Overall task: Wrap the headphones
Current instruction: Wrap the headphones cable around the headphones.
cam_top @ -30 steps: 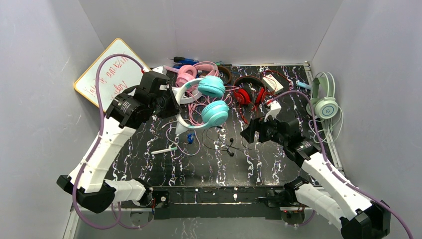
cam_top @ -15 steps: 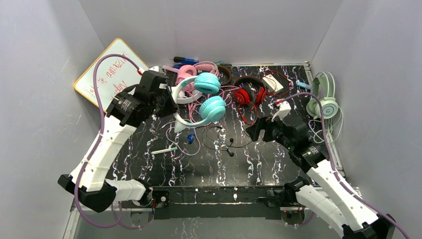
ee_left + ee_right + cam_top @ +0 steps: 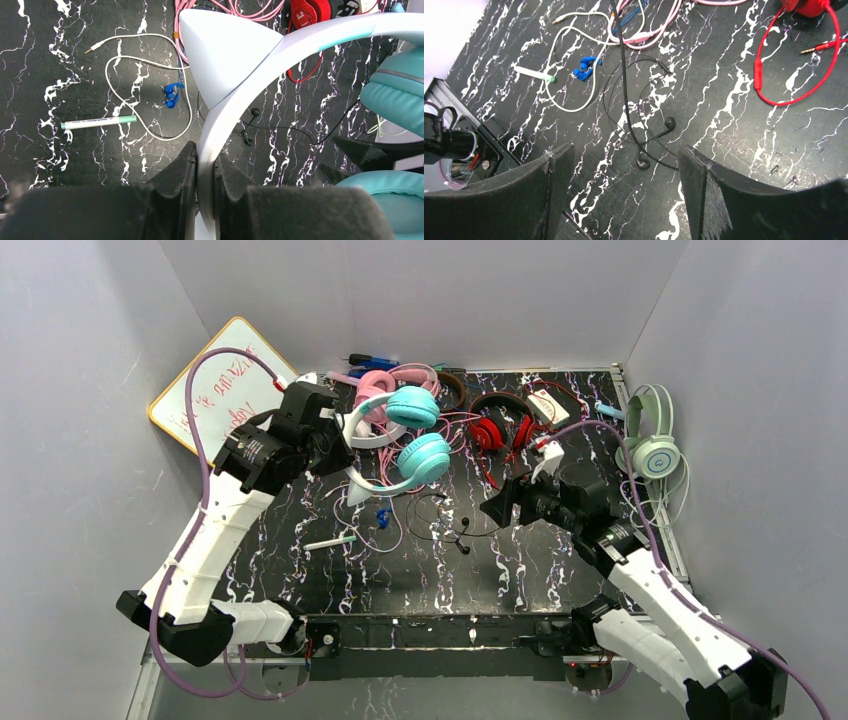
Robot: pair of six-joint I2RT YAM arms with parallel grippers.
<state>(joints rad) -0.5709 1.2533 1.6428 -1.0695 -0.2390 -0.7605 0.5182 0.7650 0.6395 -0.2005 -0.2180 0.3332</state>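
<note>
Early in the wrap, the left gripper (image 3: 205,162) has its jaws clamped on the white headband (image 3: 240,85) of the teal headphones (image 3: 425,458), lifted above the surface (image 3: 540,570), while the right gripper (image 3: 624,165) hovers with jaws apart over a black cord (image 3: 624,90), which it probably must pinch next.

5 headphones (image 3: 425,458), 2 earbud prs (image 3: 668,124) (blk, blue), 1 marker (image 3: 330,541).

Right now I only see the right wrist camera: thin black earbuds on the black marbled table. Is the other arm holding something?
Observer: Yes, the left gripper is shut on the teal-cupped cat-ear headphones, pinching their white headband.
Operator: Is my gripper touching them?
Observer: No, the right gripper hangs open to their right, apart from them.
Operator: More headphones anywhere?
Observer: Mint green over-ear headphones sit by the right wall.
</note>
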